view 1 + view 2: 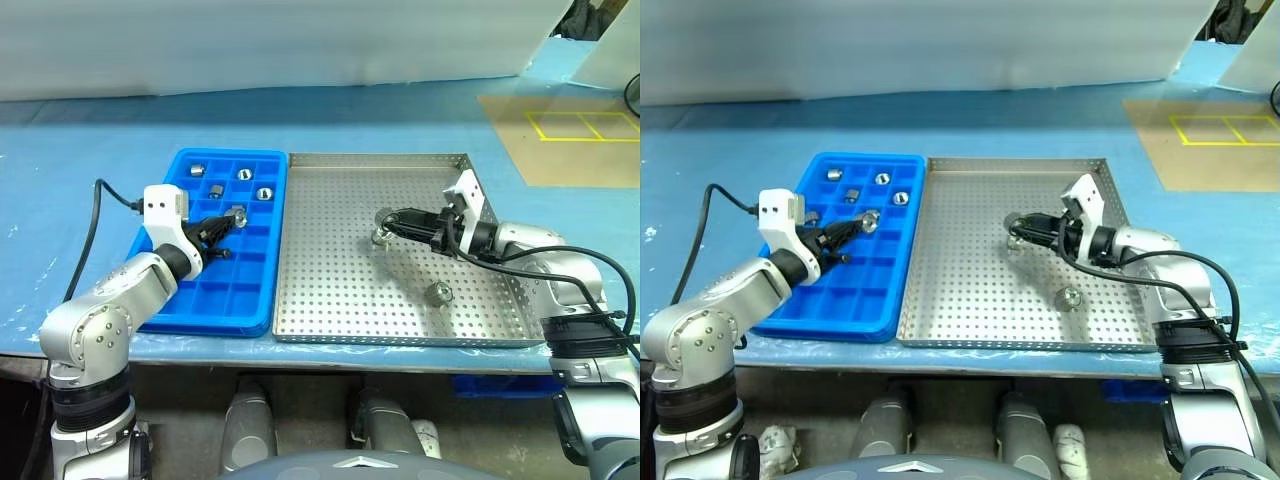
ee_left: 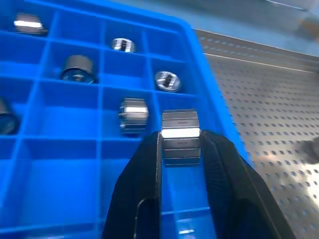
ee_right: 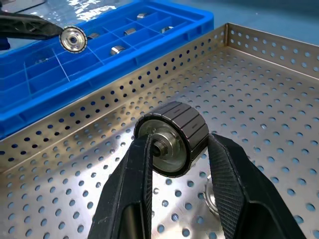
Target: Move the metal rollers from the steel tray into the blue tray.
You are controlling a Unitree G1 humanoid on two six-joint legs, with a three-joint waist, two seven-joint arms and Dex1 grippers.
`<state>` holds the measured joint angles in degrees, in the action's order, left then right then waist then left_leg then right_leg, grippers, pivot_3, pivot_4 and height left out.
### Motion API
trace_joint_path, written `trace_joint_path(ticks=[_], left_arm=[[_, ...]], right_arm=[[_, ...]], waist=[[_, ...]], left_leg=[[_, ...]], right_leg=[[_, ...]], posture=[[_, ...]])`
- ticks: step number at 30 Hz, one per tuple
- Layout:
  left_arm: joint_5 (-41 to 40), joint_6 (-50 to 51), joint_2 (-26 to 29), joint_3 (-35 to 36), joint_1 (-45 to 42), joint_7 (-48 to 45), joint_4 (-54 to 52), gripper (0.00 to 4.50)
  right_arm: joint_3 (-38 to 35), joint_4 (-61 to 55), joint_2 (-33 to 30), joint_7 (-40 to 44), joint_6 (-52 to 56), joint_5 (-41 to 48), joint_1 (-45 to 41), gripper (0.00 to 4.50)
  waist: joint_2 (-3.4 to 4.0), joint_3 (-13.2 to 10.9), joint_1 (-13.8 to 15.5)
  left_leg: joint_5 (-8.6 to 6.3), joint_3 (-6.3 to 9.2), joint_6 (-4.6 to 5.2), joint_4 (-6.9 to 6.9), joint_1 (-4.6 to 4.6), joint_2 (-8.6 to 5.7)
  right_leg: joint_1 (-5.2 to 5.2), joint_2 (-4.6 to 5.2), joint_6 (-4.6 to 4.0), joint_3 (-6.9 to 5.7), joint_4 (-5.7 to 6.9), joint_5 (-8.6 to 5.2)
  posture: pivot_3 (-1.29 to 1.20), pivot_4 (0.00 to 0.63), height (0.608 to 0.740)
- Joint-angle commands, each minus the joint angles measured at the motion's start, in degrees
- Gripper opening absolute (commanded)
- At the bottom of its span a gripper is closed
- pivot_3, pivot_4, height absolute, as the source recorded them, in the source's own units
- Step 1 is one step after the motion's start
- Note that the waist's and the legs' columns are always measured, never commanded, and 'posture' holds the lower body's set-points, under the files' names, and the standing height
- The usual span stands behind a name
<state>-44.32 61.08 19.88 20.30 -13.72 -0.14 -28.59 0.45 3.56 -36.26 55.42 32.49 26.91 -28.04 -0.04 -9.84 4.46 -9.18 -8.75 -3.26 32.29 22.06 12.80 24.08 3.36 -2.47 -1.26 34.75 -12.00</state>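
Left gripper (image 2: pixel 180 142) pinches a roller (image 2: pixel 180 133) above the blue tray (image 1: pixel 200 300); right gripper (image 3: pixel 175 149) pinches another roller (image 3: pixel 172 138) over the steel tray (image 1: pixel 330 300).

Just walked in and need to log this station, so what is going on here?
A two-armed robot is moving metal rollers from the steel tray to the blue tray. Its left gripper holds a roller over the blue tray, where several rollers already sit in compartments. Its right gripper grips another roller above the steel tray. Two more rollers lie loose on the steel tray's floor.
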Motion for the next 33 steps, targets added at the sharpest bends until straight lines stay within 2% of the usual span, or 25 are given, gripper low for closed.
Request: trace_joint_path(ticks=[1, 9, 22, 33], left_arm=[[2.2, -3.0, -1.4, 2.7, 1.2, 3.9, -3.8, 0.81], [4.0, -4.6, -1.8, 1.8, 2.2, 4.5, -2.9, 0.81], [8.5, -6.0, -1.3, -1.6, 2.1, 2.4, 1.3, 0.81], [13.2, -8.3, -2.3, -3.7, -3.1, 1.9, 8.6, 0.81]], right_arm=[[0.2, -1.1, 0.4, 1.1, -0.4, 0.0, -2.1, 1.21], [1.1, 0.8, 1.4, 2.6, -0.9, -1.4, -4.0, 1.21], [0.4, -0.2, 1.3, 2.7, -0.9, -2.2, -2.2, 1.21], [0.2, -0.4, 1.1, 2.5, -1.2, -2.7, -1.9, 1.21]], waist=[[0.0, 0.0, 0.2], [-0.01, 0.0, 1.6], [-0.01, 0.0, 1.4], [-0.01, 0.0, 1.3]], left_leg=[[-0.01, 0.0, 0.01, 0.0, 0.01, -0.01], [-0.01, 0.01, 0.02, 0.01, 0.02, 0.0], [-0.01, 0.02, 0.01, 0.0, 0.01, 0.01], [-0.01, 0.01, 0.01, 0.01, 0.02, 0.0]], right_leg=[[0.0, 0.01, 0.0, 0.0, -0.02, 0.0], [0.0, 0.01, 0.0, -0.01, -0.01, 0.0], [0.02, 0.0, 0.01, 0.0, 0.0, 0.0], [0.02, 0.01, 0.01, 0.0, 0.01, 0.0]], posture=[[0.09, 0.15, 0.74], [0.1, 0.15, 0.74], [0.08, 0.15, 0.74], [0.05, 0.15, 0.74]])
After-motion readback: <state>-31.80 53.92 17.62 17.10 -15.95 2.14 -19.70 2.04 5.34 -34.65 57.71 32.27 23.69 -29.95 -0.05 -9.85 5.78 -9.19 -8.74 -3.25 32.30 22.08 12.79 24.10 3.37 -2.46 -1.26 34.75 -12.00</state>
